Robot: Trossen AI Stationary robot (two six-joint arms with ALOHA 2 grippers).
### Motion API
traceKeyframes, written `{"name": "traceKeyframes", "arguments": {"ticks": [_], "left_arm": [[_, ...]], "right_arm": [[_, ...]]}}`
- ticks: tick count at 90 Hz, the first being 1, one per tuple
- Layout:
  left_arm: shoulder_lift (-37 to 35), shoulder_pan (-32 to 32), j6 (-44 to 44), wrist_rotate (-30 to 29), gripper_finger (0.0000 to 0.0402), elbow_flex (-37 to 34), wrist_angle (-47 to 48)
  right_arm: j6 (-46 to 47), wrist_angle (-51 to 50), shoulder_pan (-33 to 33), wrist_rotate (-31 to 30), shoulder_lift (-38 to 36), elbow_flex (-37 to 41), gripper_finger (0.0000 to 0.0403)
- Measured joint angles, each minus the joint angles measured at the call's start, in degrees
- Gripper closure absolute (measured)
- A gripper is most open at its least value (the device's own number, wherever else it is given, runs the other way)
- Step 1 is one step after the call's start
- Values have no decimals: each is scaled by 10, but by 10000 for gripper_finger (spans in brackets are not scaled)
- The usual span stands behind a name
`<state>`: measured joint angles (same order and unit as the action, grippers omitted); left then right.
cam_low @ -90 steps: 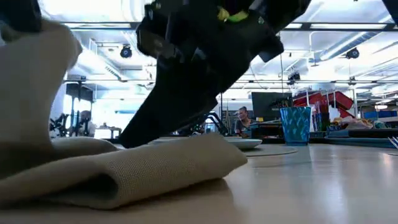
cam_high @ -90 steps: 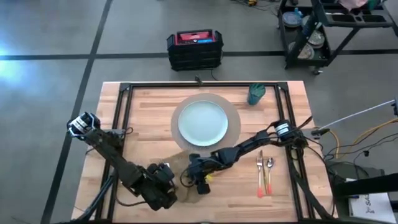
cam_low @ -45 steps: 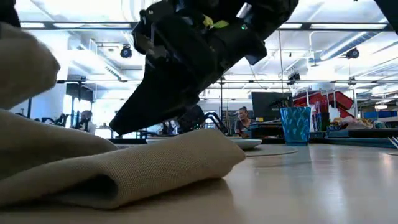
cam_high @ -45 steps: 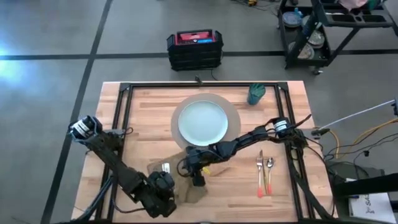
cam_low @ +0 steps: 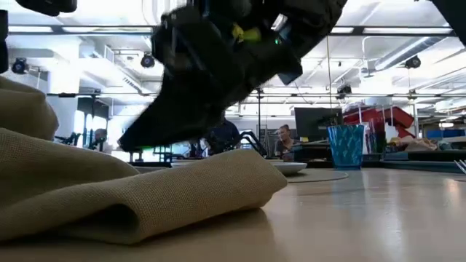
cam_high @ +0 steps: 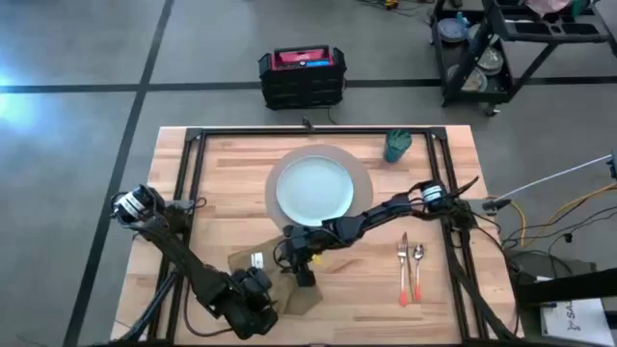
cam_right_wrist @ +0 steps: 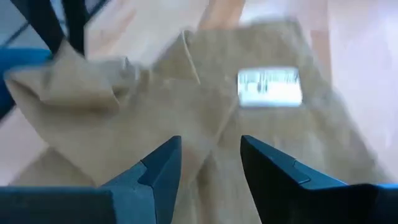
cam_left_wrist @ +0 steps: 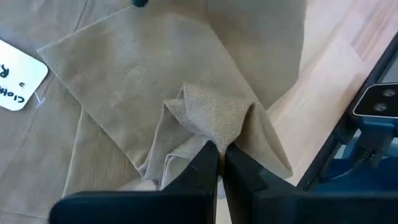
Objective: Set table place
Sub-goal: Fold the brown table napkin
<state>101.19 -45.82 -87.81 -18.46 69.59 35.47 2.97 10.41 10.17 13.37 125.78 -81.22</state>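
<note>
With mat point(cam_high: 359, 175), plate point(cam_high: 314, 191), cup point(cam_high: 396, 146), fork point(cam_high: 404, 271) and spoon point(cam_high: 418, 270) placed, the napkin point(cam_high: 280, 280) near the surface's point(cam_high: 222, 183) front edge is being pinched by the left hand point(cam_left_wrist: 219, 163), its fingers clamped on a fold, while the right hand point(cam_right_wrist: 208, 163) is being held spread apart above it.

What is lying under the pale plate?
A round tan mat lies under the plate, its edge showing all around. The middle of the mat is covered, so anything there cannot be seen.

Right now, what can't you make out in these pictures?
- Napkin: high view, both grippers cover its middle.
- White tag writing: right wrist view, blurred; left wrist view, cut off by the edge.
- Fork and spoon: low view, beyond the picture's right edge.
</note>
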Motion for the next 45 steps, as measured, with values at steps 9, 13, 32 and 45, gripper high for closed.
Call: {"name": "traceKeyframes", "arguments": {"ticks": [9, 13, 32, 45], "left_arm": [[0, 0, 0, -1, 402, 0, -1], [0, 0, 0, -1, 402, 0, -1], [0, -1, 0, -3, 402, 0, -3], [0, -2, 1, -5, 402, 0, -3]], "right_arm": [[4, -8, 0, 9, 14, -22, 250], [4, -10, 1, 20, 27, -35, 249], [24, -53, 3, 62, 81, -86, 256], [24, -64, 3, 66, 87, -100, 257]]}}
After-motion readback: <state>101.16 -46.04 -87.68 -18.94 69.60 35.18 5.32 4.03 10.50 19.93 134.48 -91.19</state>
